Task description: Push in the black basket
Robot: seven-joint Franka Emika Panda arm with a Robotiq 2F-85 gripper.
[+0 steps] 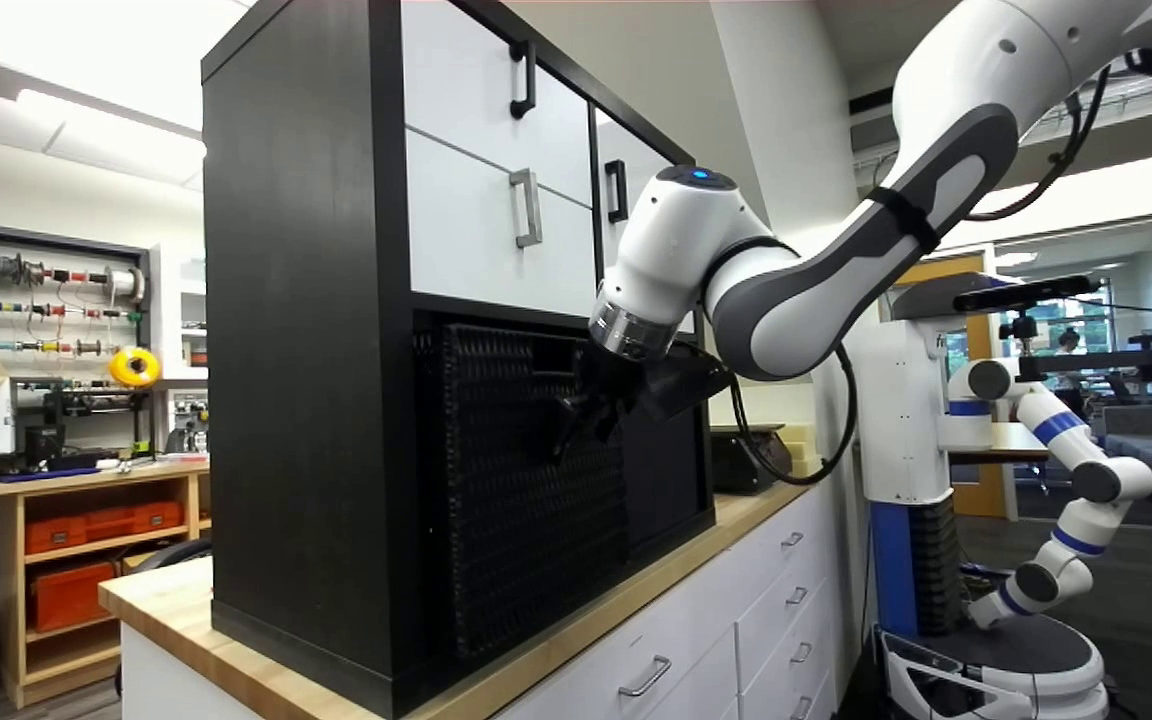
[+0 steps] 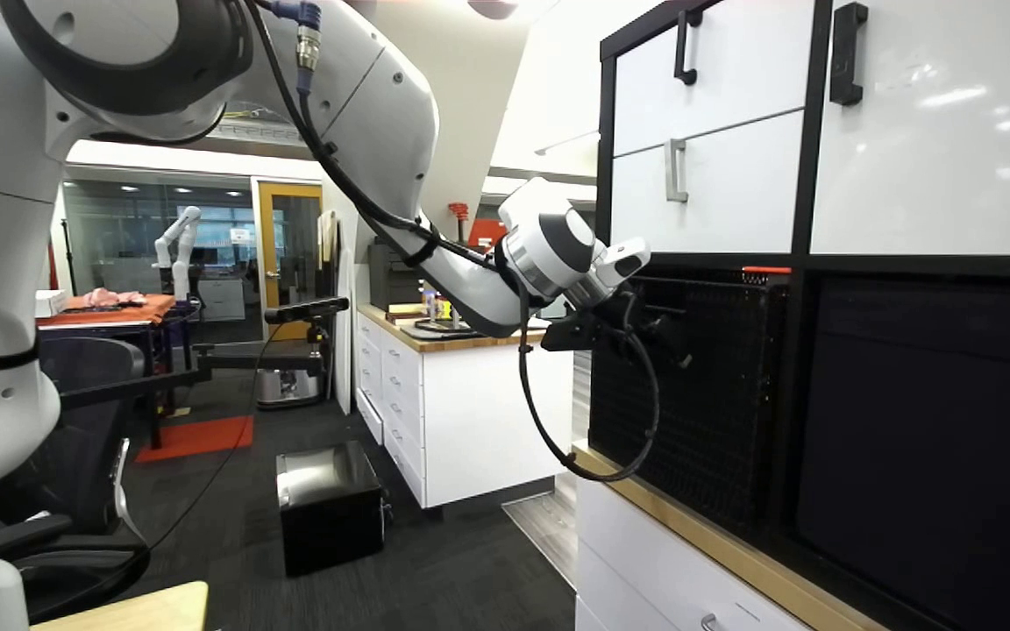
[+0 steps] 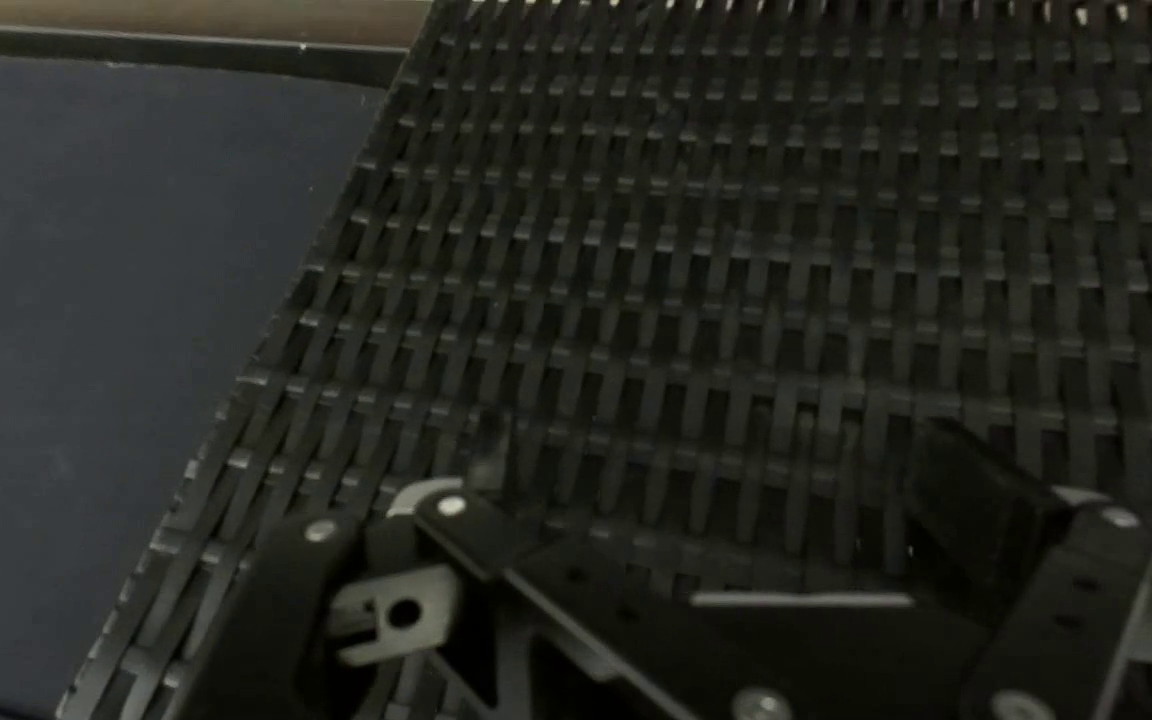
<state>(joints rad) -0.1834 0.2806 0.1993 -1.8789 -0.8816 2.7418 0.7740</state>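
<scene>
Wood-topped counter [image 1: 606, 612] runs under the big black cabinet [image 1: 291, 340]. White robot arm [image 1: 806, 320] reaches to the cabinet front, wrist tipped down. White drawer island [image 2: 496, 421] stands beyond the cabinet, gap between. Workbench [image 1: 4, 600] with orange cases [image 1: 76, 592] on its shelves: also beyond the cabinet, well apart, in an exterior view. Mobile robot [image 1: 901, 400] with a blue-banded arm stands past the cabinet's far end.

Task item: black basket [image 1: 526, 530], upright in a lower compartment of the cabinet, woven front facing out, seen in both exterior views and filling most of the wrist view. Seems to stick out past the cabinet frame; how far, cannot tell. Dark panel [image 3: 136, 300] shows in the cabinet's next lower compartment, just beside the basket. White doors [image 1: 471, 240] make up the cabinet's upper row, two of them stacked right above the basket.

Gripper [image 3: 721, 460] hangs at the cabinet front, before the upper part of the basket's woven face. Its jaws are spread, the weave showing through the gap; whether it touches the basket, cannot tell. Black cable [image 2: 608, 478] loops beside the wrist, in front of the cabinet. Silver handle [image 1: 533, 208] on the lower stacked door of the cabinet; black handles [image 1: 531, 80] on the doors around it. Red strip [image 2: 766, 270] lies along the cabinet's shelf edge, just above the basket.
</scene>
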